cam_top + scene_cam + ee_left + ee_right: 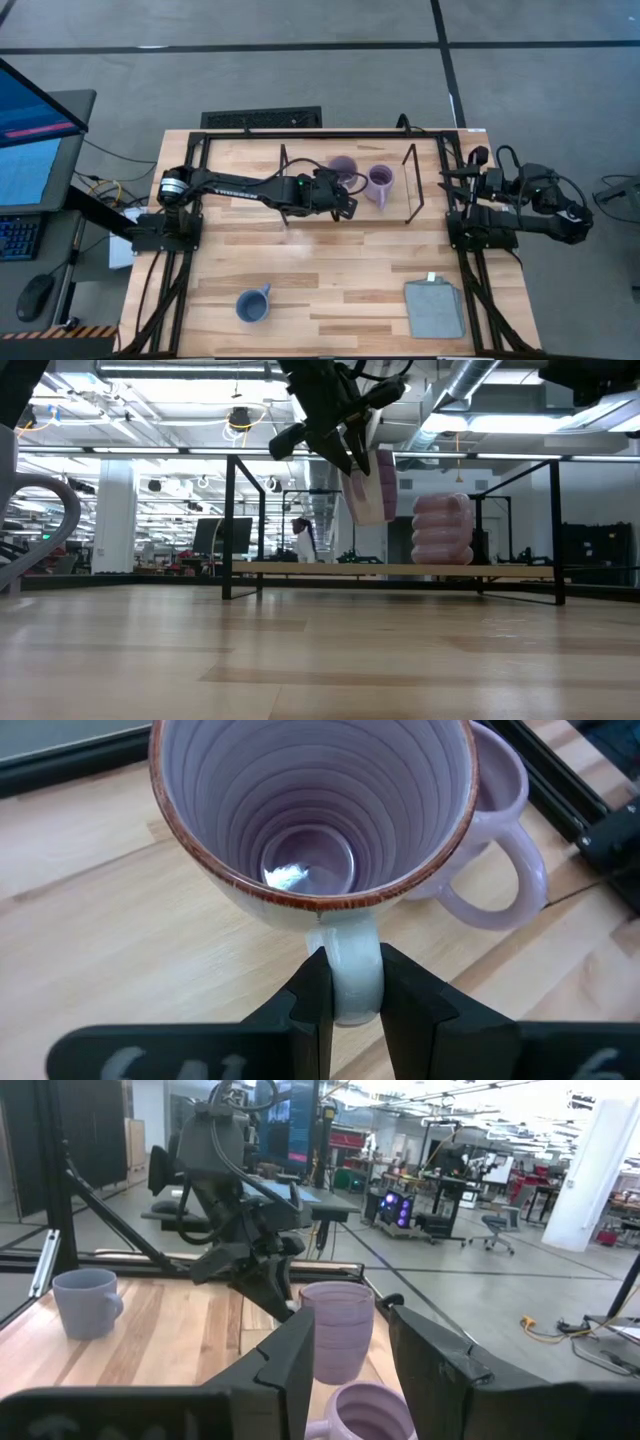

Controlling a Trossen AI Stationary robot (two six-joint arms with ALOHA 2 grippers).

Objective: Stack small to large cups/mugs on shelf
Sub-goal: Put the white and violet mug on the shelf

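My left gripper (pixel 345 192) is shut on a light purple mug (pixel 310 810) and holds it above the shelf (pixel 400 569). The mug also shows in the low view (pixel 368 485). A second light purple mug (pixel 380 183) stands on its base on the shelf board, close beside the held one. It also shows in the low view (pixel 442 530). A blue mug (pixel 252 303) stands on the table near the front edge. My right gripper (pixel 348 1342) waits open and empty at the table's right edge. My left gripper pinches the mug's handle (pixel 345 982) between its two fingers, which lie across the handle loop. The fingers (pixel 330 440) slant down from the table's left side. The mug is lifted clear of the shelf board, mouth up and slightly tilted.
Black wire frames (pixel 410 185) rise at both ends of the shelf. A grey folded cloth (pixel 435 308) lies at the table's front right. Bare tabletop (pixel 330 260) lies between the shelf and the front edge.
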